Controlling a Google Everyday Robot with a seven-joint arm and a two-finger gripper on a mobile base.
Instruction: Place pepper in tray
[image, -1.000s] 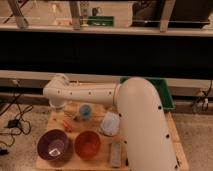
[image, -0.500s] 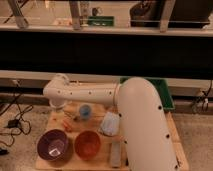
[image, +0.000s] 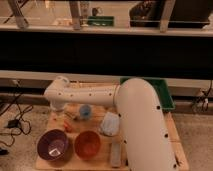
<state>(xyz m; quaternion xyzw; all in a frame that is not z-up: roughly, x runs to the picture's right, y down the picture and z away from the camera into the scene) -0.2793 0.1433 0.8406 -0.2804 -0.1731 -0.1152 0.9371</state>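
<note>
Tabletop (image: 172, 134): wooden, carrying all loose items listed. Orange bowl (image: 87, 144): round, near front edge, taken as reference for all places. Purple bowl (image: 54, 146): just left of orange bowl. Pepper (image: 67, 126): small, orange-red, lying on tabletop behind and left of orange bowl, outside tray. Tray (image: 165, 95): green, rectangular, raised rim, well behind and right of orange bowl, partly hidden by arm. Cup (image: 85, 111): small, bluish, straight behind orange bowl. Bag (image: 110, 124): pale, crumpled, behind and right of orange bowl. Arm (image: 142, 120): white, bulky, right of orange bowl, reaching across behind it to the left. Hand (image: 62, 112): behind and left of orange bowl, just above pepper; spread or pressed together, cannot tell.
</note>
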